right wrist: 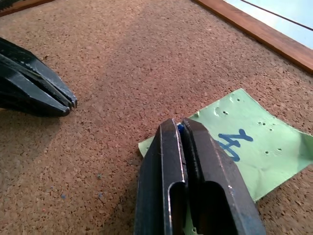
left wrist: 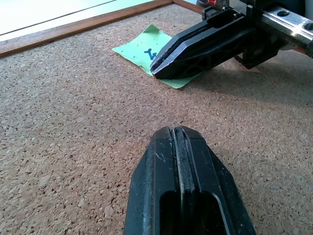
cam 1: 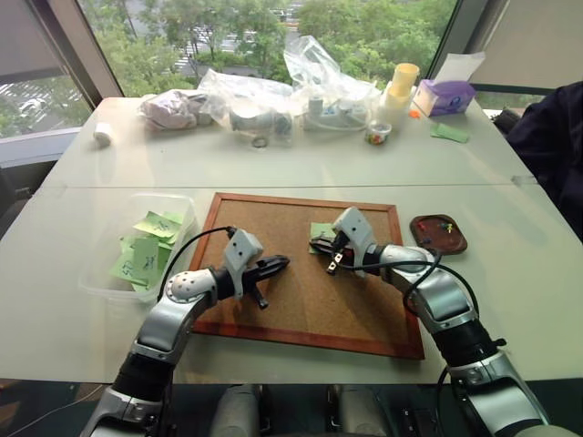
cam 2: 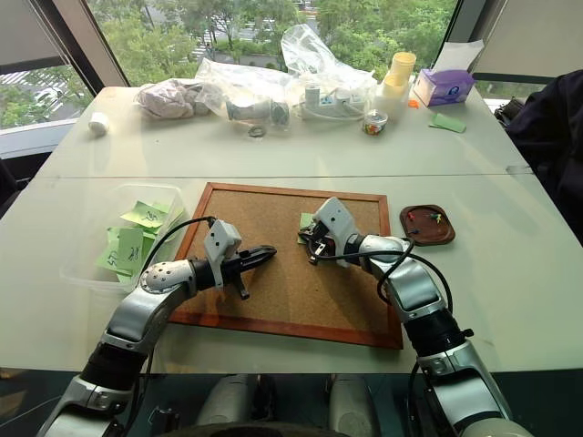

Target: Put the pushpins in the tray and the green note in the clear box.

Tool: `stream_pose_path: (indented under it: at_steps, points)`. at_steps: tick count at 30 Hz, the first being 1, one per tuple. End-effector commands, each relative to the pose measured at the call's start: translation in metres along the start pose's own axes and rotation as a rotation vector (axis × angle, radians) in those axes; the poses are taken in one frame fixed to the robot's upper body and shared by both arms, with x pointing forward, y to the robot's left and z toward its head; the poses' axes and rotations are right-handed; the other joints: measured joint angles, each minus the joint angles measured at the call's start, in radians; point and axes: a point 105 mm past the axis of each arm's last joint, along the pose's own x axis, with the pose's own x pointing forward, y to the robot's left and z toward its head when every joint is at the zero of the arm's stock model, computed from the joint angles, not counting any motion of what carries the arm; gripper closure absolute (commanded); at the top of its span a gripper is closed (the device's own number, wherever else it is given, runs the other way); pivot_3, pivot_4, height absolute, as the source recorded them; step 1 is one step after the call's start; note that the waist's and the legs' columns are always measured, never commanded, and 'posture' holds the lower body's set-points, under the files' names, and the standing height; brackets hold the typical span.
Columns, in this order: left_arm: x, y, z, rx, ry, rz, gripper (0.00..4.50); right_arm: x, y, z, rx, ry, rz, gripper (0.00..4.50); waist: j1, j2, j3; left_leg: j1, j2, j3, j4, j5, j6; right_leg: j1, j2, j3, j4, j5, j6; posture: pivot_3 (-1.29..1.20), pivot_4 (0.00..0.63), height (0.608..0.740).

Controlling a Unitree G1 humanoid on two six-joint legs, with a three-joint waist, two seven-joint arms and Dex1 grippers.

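Observation:
The green note (cam 1: 321, 230) lies flat on the corkboard (cam 1: 301, 300), with blue scribbles and several pinholes (right wrist: 254, 147). My right gripper (right wrist: 178, 125) rests on the note's near corner, shut on a small blue pushpin head (right wrist: 180, 128) that peeks out between its fingertips. My left gripper (cam 1: 284, 262) hovers low over the bare cork a short way left of the note, shut and empty, pointing at the right gripper. The dark reddish tray (cam 1: 437, 244) sits right of the board and holds a few pushpins (cam 1: 444, 224). The clear box (cam 1: 109, 228) stands left of the board.
Several other green notes (cam 1: 146, 250) lie in the clear box. Along the table's far side are clear plastic bags (cam 1: 319, 82), a purple tissue box (cam 1: 444, 96), stacked yellow cups (cam 1: 401, 86) and a darker green slip (cam 1: 449, 133).

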Motion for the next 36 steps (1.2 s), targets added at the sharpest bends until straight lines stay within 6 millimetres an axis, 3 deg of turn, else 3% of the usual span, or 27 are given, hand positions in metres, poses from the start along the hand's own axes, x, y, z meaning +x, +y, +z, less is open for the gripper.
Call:
stream_pose_path:
  at_steps: [1,4,8,15,18,20,24,30,36]
  points:
    - [-0.006,-0.001,-0.028,-0.065,0.098,0.009,4.50,-0.009,-0.005,0.019,-0.068,-0.042,-0.029,4.40,0.000,0.000,0.000,0.000,0.000,0.000,0.000,0.000,0.000,0.000,0.000,0.000,0.000,0.000,0.000,0.00,0.150,0.740]
    - [-0.007,0.000,-0.028,-0.064,0.101,0.009,4.50,-0.019,-0.012,0.047,-0.079,-0.108,-0.059,4.40,0.001,0.000,0.000,-0.002,0.000,0.000,0.000,0.000,0.000,-0.002,0.000,0.000,0.000,0.000,0.000,0.00,0.150,0.740]
    - [-0.006,0.002,-0.028,-0.063,0.103,0.006,4.50,-0.036,-0.013,0.071,-0.116,-0.148,-0.062,4.40,0.002,0.000,0.000,-0.003,0.000,0.000,0.000,0.000,0.000,-0.003,0.000,0.000,0.000,0.000,0.000,0.00,0.150,0.740]
    - [-0.006,0.010,-0.013,-0.067,0.082,-0.005,4.50,-0.052,-0.006,0.076,-0.144,-0.128,-0.026,4.40,0.003,0.000,0.000,-0.003,0.000,-0.001,0.000,-0.002,0.004,-0.003,0.000,0.000,0.000,0.000,0.000,0.00,0.150,0.740]
    - [-0.010,0.020,0.025,-0.142,-0.010,-0.028,4.50,-0.056,0.001,0.074,-0.160,-0.113,0.005,4.40,0.003,-0.002,0.001,-0.003,0.000,-0.001,0.000,-0.003,0.005,-0.003,0.000,0.000,0.000,0.000,0.000,0.00,0.150,0.740]
    - [-0.014,0.016,0.056,-0.220,-0.089,-0.128,4.50,-0.058,0.005,0.073,-0.178,-0.105,0.027,4.40,0.003,-0.007,0.005,-0.004,0.000,-0.001,0.000,-0.003,0.005,-0.004,0.000,0.000,0.001,0.000,0.000,0.00,0.150,0.740]
    - [-0.012,0.020,0.098,-0.312,-0.188,-0.213,3.14,-0.062,0.012,0.072,-0.216,-0.091,0.057,4.50,0.007,-0.011,0.008,-0.009,0.000,-0.002,0.002,0.001,-0.002,-0.007,0.001,-0.001,0.001,0.000,0.000,0.00,0.150,0.740]
    - [0.004,0.037,0.124,-0.505,-0.299,-0.194,0.12,-0.066,0.021,0.079,-0.265,-0.101,0.078,4.50,0.008,-0.015,0.010,-0.009,-0.003,-0.002,0.003,0.001,-0.001,-0.006,0.001,-0.001,0.000,0.000,0.001,0.00,0.150,0.740]
    - [0.024,0.032,0.112,-0.693,-0.276,-0.229,0.12,-0.069,0.027,0.089,-0.302,-0.124,0.087,4.50,0.006,-0.021,0.014,-0.009,-0.003,-0.003,0.003,0.002,-0.003,-0.006,0.002,-0.001,0.000,0.000,0.001,0.00,0.150,0.740]
